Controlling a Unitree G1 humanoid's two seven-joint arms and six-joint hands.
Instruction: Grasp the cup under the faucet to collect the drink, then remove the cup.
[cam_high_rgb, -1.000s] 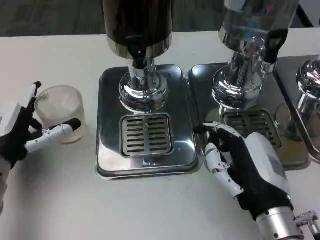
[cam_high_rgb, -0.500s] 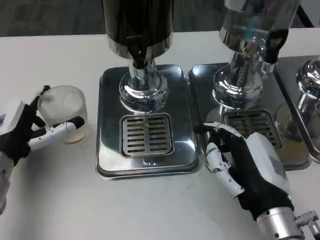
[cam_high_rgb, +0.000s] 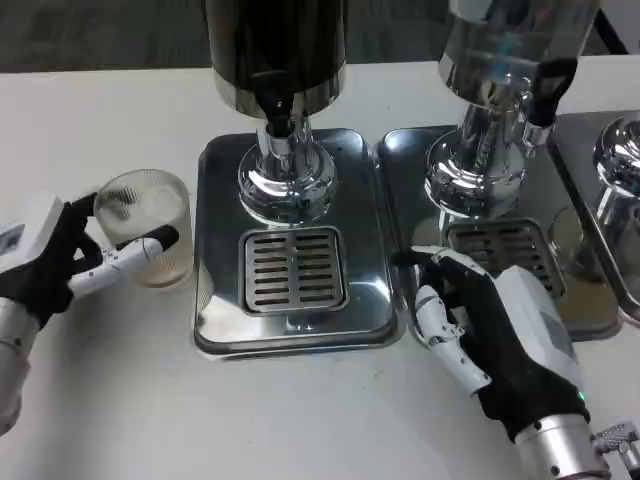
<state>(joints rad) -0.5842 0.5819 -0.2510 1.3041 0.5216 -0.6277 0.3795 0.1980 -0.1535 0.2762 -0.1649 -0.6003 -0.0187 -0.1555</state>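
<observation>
Head view: left hand (cam_high_rgb: 50, 262) holds the clear cup (cam_high_rgb: 148, 228) near the tabletop's left edge; a loose grip could tip it against the drip tray (cam_high_rgb: 222, 300) rim. Right hand (cam_high_rgb: 490, 330) rests, holding nothing.

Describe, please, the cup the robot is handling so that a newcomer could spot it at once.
Start at the dark-tanked dispenser standing on the left steel drip tray. Just off that tray's left edge, on the white table, stands the cup, held by the left hand. It is a clear, empty plastic tumbler, the one see-through thing on that side; everything near it is polished metal.
</observation>
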